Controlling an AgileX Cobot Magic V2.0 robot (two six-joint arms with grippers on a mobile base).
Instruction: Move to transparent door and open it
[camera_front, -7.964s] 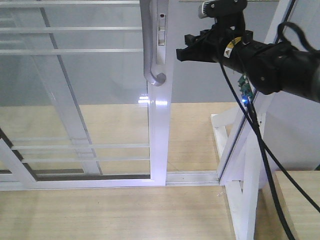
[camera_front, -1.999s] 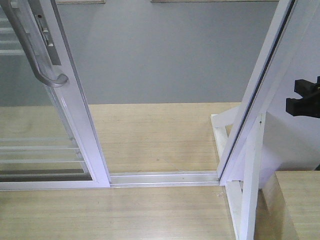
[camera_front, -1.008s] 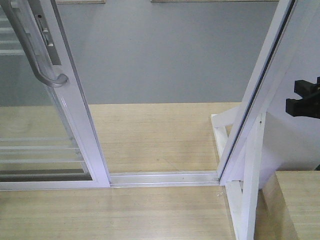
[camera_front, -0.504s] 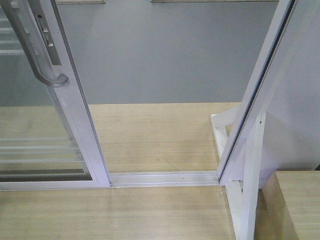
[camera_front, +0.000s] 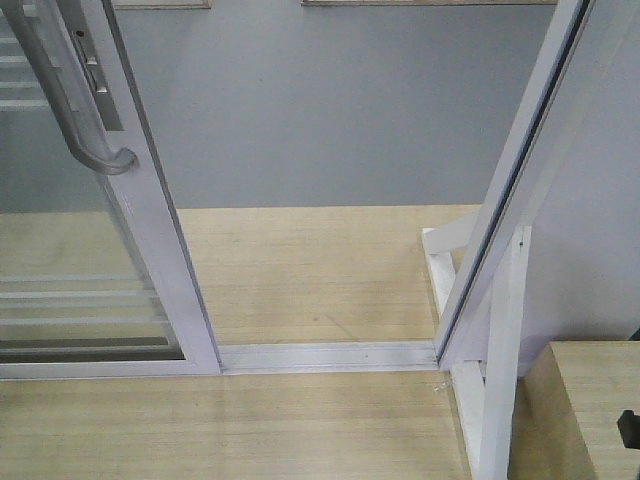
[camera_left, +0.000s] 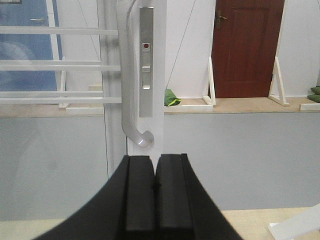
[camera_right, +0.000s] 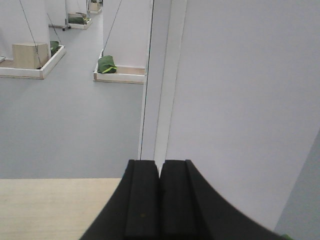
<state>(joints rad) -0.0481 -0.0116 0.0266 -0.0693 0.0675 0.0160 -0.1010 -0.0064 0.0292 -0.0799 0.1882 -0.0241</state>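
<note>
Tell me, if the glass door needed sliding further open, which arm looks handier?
Probably the left. Its shut gripper points straight at the grey handle of the transparent door, while the right gripper faces the white frame post.

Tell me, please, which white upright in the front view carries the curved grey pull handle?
The left one, the transparent door's side rail; the slanted white post on the right is bare.

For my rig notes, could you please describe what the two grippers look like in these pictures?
Both look alike: the left gripper and right gripper each show two flat, matte black rectangular jaws on a black body that flares outward in curved shoulders. No cables, labels or markings show on either.
</note>
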